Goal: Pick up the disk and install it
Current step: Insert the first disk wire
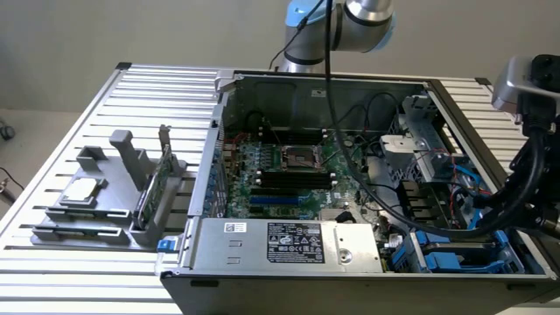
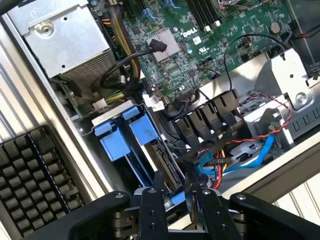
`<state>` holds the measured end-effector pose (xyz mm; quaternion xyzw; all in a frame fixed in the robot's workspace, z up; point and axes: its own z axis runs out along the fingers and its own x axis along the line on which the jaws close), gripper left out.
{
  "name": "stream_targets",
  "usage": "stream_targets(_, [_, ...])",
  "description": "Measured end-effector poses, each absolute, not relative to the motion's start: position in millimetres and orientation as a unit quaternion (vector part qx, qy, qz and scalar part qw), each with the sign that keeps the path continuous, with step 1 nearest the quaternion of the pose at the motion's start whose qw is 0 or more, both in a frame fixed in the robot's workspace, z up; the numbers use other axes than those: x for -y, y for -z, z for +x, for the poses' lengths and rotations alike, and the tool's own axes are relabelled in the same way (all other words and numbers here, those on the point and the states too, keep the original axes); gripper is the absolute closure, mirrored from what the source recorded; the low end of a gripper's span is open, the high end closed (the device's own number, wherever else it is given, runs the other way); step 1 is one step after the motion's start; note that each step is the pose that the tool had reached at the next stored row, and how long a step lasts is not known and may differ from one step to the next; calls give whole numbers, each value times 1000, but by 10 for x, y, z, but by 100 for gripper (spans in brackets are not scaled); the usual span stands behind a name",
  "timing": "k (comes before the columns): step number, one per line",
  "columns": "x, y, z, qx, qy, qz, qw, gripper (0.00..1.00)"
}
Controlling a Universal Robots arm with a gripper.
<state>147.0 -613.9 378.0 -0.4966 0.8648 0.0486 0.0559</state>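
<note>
Disk (image 2: 166,167) sits on edge in its blue carrier (image 2: 145,131) inside the case (image 1: 350,289), by the edge of the table (image 1: 79,282). Our hand (image 2: 177,210) hovers above, released, apparently gripping nothing. We judge the disk stiff, weighty and shock-sensitive; hold the carrier's sides.

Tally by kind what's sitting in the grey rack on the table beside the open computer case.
silver chip: 1
green circuit card: 1
Total in the grey rack: 2
</note>
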Motion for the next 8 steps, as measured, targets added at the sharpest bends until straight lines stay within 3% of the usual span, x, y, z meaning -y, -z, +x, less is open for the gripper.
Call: stream_targets(8, [6139, -3781, 1470, -893, -46, -443, 57, 69])
